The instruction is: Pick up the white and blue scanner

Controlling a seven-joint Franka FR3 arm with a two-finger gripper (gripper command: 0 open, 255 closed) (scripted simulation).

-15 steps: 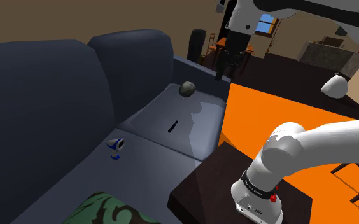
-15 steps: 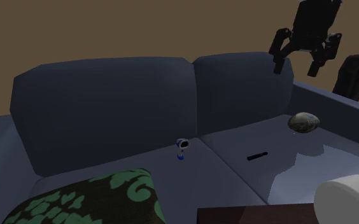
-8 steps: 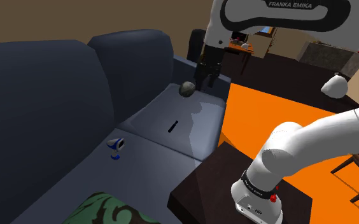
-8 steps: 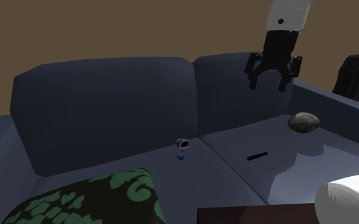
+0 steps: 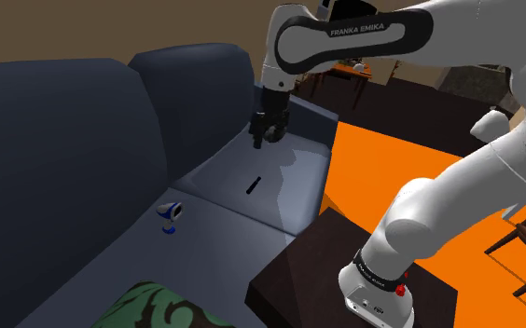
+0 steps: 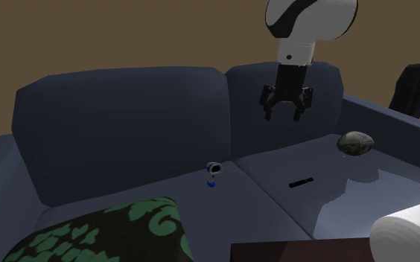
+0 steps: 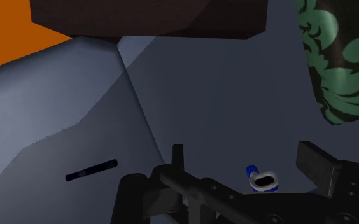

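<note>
The small white and blue scanner (image 5: 170, 216) lies on the dark blue sofa seat (image 5: 224, 224), close to the backrest near the seam between two cushions. It is also in the second exterior view (image 6: 213, 173). My black gripper (image 5: 266, 140) hangs open in the air over the far cushion, well above the seat and far from the scanner. In the second exterior view the gripper (image 6: 283, 117) sits in front of the backrest, its fingers spread and empty. In the wrist view the scanner (image 7: 261, 180) appears far off between the separated fingers (image 7: 317, 162).
A thin black stick (image 6: 300, 181) and a grey rock (image 6: 355, 143) lie on the far cushion. A green patterned pillow (image 6: 112, 234) rests on the near end of the sofa. The dark stand (image 5: 345, 270) and orange floor (image 5: 392, 158) lie beside the sofa.
The arm has swung down and toward the shoulder view's left, bringing the gripper from beyond the sofa's far armrest to above the far cushion. The fingers stayed open. The scanner has not moved.
</note>
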